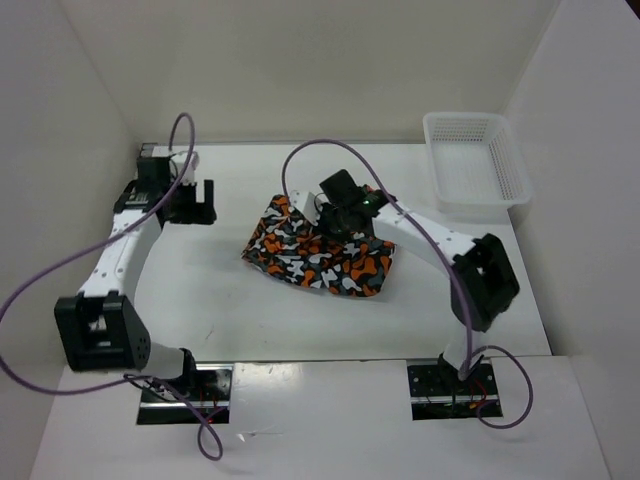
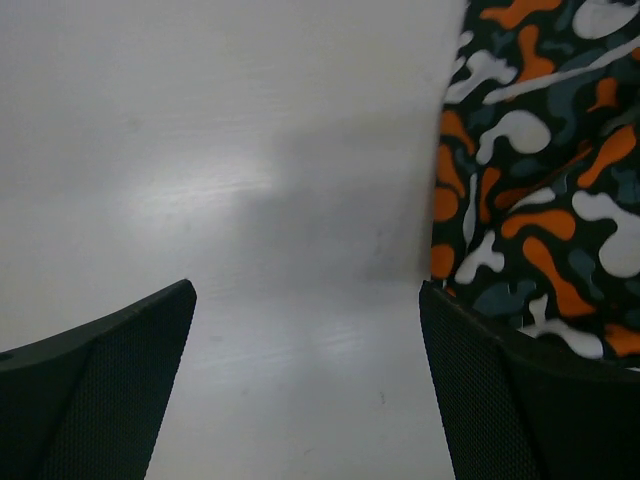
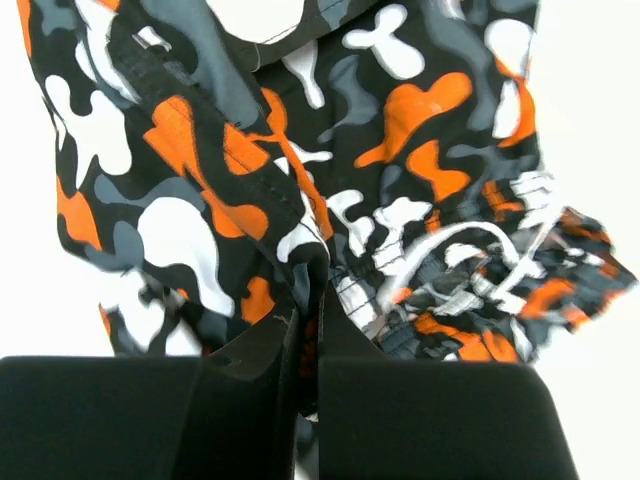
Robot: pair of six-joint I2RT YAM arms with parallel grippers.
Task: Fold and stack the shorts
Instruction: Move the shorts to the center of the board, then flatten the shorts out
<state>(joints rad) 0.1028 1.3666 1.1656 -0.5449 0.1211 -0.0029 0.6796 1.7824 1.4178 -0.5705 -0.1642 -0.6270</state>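
At the white table [image 1: 250,325], my right gripper [image 3: 308,335] pinches a raised fold of the shorts [image 1: 320,258], its black jaws pressed together with the orange, grey, white and black blotch-print cloth caught in the narrow slit between them. The garment lies crumpled near the middle of the tabletop, a little toward the far right. My right arm [image 1: 440,240] reaches over it from the near right corner. From that wrist's camera a white drawstring [image 3: 440,245] (looped and tangled) shows across the gathered waistband to the right of the pinch, and the rest of the cloth spreads away beyond my jaws.

My left gripper [image 2: 307,300] hangs near the shorts' left edge with its jaws spread wide and only bare table between them. In its wrist view the printed cloth shows beside and beyond the right-hand jaw, and I cannot tell whether that jaw touches it. In the overhead view this gripper sits toward the far left of the table, off the cloth.

A white mesh basket [image 1: 475,165] stands at the far right corner, well apart from the shorts
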